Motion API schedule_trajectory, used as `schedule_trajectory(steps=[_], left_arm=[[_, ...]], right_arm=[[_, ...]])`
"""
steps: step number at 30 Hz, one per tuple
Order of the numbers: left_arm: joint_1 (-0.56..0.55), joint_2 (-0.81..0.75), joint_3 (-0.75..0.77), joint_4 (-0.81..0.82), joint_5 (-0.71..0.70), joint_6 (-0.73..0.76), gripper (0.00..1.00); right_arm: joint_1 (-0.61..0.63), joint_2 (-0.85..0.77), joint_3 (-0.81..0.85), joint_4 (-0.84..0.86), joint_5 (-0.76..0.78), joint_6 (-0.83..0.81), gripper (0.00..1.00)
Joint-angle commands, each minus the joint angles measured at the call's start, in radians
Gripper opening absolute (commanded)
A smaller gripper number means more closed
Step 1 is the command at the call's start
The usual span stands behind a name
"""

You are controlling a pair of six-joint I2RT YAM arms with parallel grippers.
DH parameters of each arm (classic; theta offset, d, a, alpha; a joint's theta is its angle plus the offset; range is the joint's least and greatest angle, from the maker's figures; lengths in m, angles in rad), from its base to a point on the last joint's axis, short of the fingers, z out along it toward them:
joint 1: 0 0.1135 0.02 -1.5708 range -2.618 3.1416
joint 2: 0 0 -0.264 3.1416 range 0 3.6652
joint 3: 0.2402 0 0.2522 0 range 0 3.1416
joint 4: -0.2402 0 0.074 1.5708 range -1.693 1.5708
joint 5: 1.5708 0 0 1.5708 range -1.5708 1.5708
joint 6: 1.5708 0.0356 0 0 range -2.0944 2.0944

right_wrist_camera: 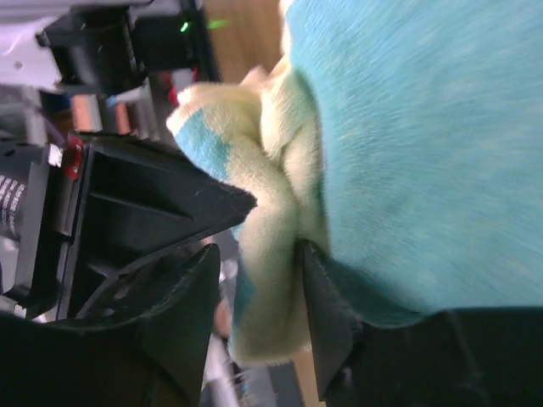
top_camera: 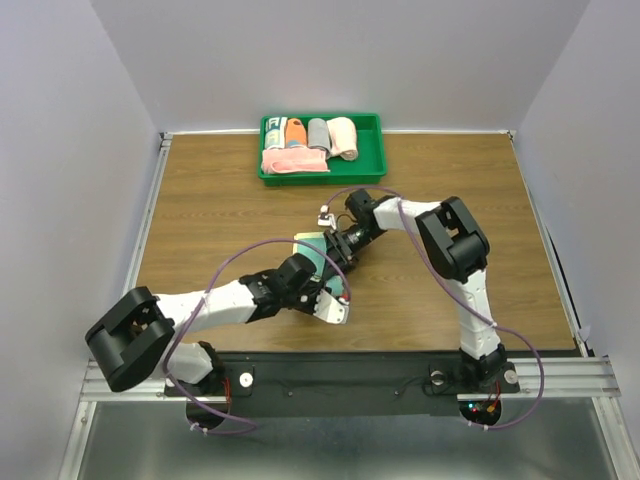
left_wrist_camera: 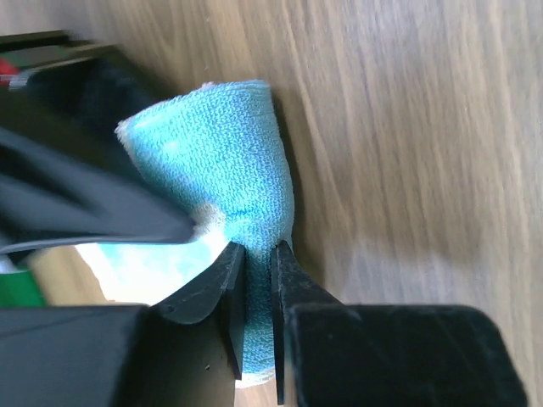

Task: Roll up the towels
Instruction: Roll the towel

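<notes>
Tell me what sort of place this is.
Probably a robot lab test cell: plain white walls box in a wooden table, two arms are bolted to a rail at its edge, and a green tray holds rolled towels.

Pretty clearly a robotics lab test cell, not anyone's home. There's a wood-grain table [top_camera: 220, 205] boxed in by plain pale walls [top_camera: 340, 60] on three sides, with aluminium framing rails [top_camera: 570, 375] along its near edge. The left arm [top_camera: 215, 305] and right arm [top_camera: 455, 240] are bolted to a black base plate [top_camera: 340, 372] there. Purple cables [top_camera: 360, 190] loop around, and a green plastic tray [top_camera: 372, 150] sits at the far edge.
</notes>
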Motion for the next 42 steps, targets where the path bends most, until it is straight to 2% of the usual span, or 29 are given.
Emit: schedule_trajectory(steps=[1, 6, 11, 14, 16, 17, 21, 25, 28, 30, 31, 35, 37, 42], left_arm=[[0.040, 0.060, 0.050, -0.290, 0.197, -0.073, 0.06], [0.140, 0.186, 0.190, -0.404, 0.307, -0.073, 0.01], [0.252, 0.342, 0.341, -0.558, 0.431, -0.053, 0.00], [0.324, 0.467, 0.452, -0.692, 0.543, -0.015, 0.00], [0.356, 0.524, 0.501, -0.772, 0.602, 0.002, 0.00], [0.380, 0.581, 0.549, -0.798, 0.614, 0.011, 0.00], [0.436, 0.718, 0.667, -0.913, 0.657, 0.040, 0.00], [0.491, 0.841, 0.788, -1.065, 0.703, 0.097, 0.00], [0.508, 0.896, 0.845, -1.097, 0.691, 0.105, 0.00], [0.513, 0.940, 0.886, -1.111, 0.682, 0.103, 0.00], [0.516, 0.966, 0.914, -1.126, 0.674, 0.103, 0.00], [0.525, 1.011, 0.966, -1.154, 0.672, 0.097, 0.00], [0.526, 1.034, 0.979, -1.154, 0.668, 0.091, 0.00], [0.543, 1.066, 0.997, -1.154, 0.656, 0.090, 0.00]], right_arm=[[-0.099, -0.067, 0.062, 0.023, 0.231, -0.026, 0.52], [-0.211, -0.173, 0.133, 0.017, 0.271, -0.001, 0.58], [-0.288, -0.308, 0.121, 0.016, 0.339, -0.041, 0.65], [-0.289, -0.419, 0.060, 0.014, 0.388, -0.093, 0.77], [-0.289, -0.497, 0.006, 0.012, 0.399, -0.132, 0.80], [-0.291, -0.528, -0.016, 0.012, 0.400, -0.147, 0.89], [-0.288, -0.623, -0.089, 0.002, 0.385, -0.234, 0.91], [-0.265, -0.701, -0.151, -0.003, 0.376, -0.339, 0.84], [-0.173, -0.726, -0.181, 0.012, 0.498, -0.421, 0.79], [-0.064, -0.730, -0.207, 0.046, 0.584, -0.446, 0.75], [0.010, -0.736, -0.239, 0.095, 0.671, -0.469, 0.75], [0.175, -0.738, -0.329, 0.248, 0.888, -0.532, 0.74], [0.214, -0.715, -0.361, 0.322, 0.949, -0.554, 0.75], [0.276, -0.651, -0.387, 0.410, 0.977, -0.595, 0.78]])
